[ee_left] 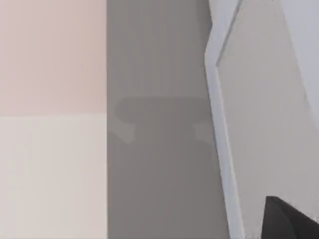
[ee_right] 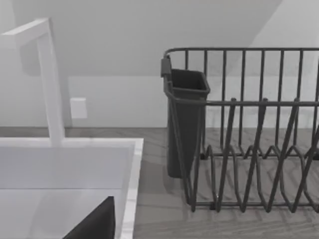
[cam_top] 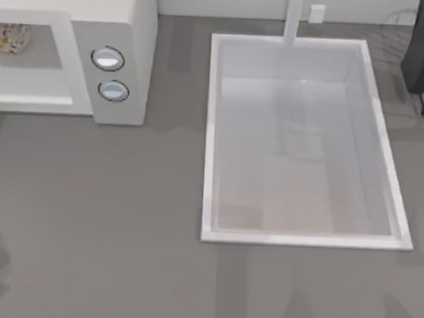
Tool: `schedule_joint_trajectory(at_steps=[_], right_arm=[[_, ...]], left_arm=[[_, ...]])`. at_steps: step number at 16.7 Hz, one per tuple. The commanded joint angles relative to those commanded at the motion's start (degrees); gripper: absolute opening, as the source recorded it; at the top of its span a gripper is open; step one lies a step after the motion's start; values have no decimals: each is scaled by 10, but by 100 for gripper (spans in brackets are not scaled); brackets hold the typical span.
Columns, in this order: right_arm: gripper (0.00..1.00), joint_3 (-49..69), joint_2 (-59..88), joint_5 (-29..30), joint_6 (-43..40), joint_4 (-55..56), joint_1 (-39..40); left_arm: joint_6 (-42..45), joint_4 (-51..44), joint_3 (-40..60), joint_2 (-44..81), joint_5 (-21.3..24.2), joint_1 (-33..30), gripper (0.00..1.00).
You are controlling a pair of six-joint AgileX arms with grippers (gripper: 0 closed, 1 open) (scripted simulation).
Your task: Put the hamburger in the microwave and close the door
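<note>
hamburger (cam_top: 10, 37) inside microwave (cam_top: 126, 28) cavity, top-left of table, long axis roughly left-right | door (ee_left: 259, 124) swung open, seen edge-on in left wrist view | sink (cam_top: 212, 131) mid-right, dish rack (ee_right: 249, 134) far right | both grippers' fingers: can't tell

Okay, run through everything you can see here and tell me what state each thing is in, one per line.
hamburger: resting inside the microwave's chamber
microwave: chamber open to view, hamburger inside
door: swung open, not yet shut
sink: basin holds nothing
faucet: no water running
dish rack: no dishes in it, dark cup hung at its end
</note>
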Motion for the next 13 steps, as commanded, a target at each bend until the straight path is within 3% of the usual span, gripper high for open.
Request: schedule_joint_trajectory(at_steps=[4, 13], right_arm=[[100, 0, 0, 0, 0, 0, 0], [100, 0, 0, 0, 0, 0, 0]], left_arm=[[20, -36, 59, 21, 39, 41, 0], [16, 3, 32, 28, 49, 38, 0]])
